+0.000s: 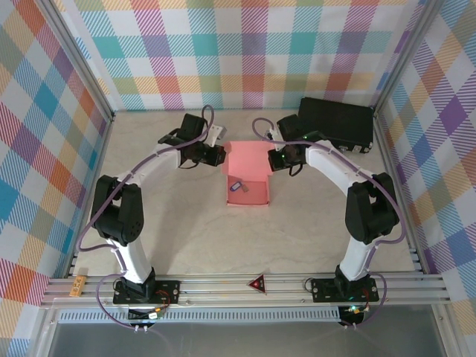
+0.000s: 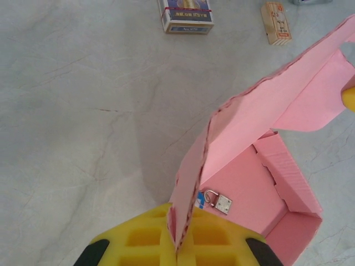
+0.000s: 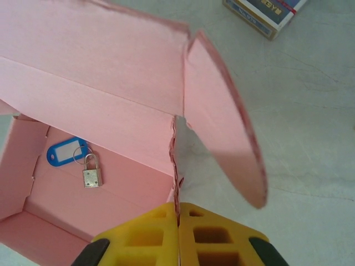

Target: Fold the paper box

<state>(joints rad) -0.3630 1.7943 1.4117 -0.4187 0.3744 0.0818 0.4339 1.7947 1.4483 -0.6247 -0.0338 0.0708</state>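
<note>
Top external | pale marbled table (image 1: 186, 238) | plaid walls (image 1: 245, 52) | paper box (image 1: 247, 167) mid-table

Padlock (image 3: 91, 177) inside paper box (image 1: 246, 159); hard case (image 1: 336, 123) behind, right.

A small silver metal padlock (image 3: 91, 172) on a blue plastic key tag (image 3: 65, 151) lies just ahead of the right pincer (image 3: 178, 219), to its left. Far ahead and right of that pincer, a blue-and-white printed card packet (image 3: 265, 14) with a red band rests on the pale marbled desk (image 3: 310, 111). Well ahead of the left pincer (image 2: 177, 244), to its right, sits a small tan block with dark markings (image 2: 275, 22). A black rectangular hard case (image 1: 336, 123) lies beyond the right pincer, by the desk's far right corner.
</note>
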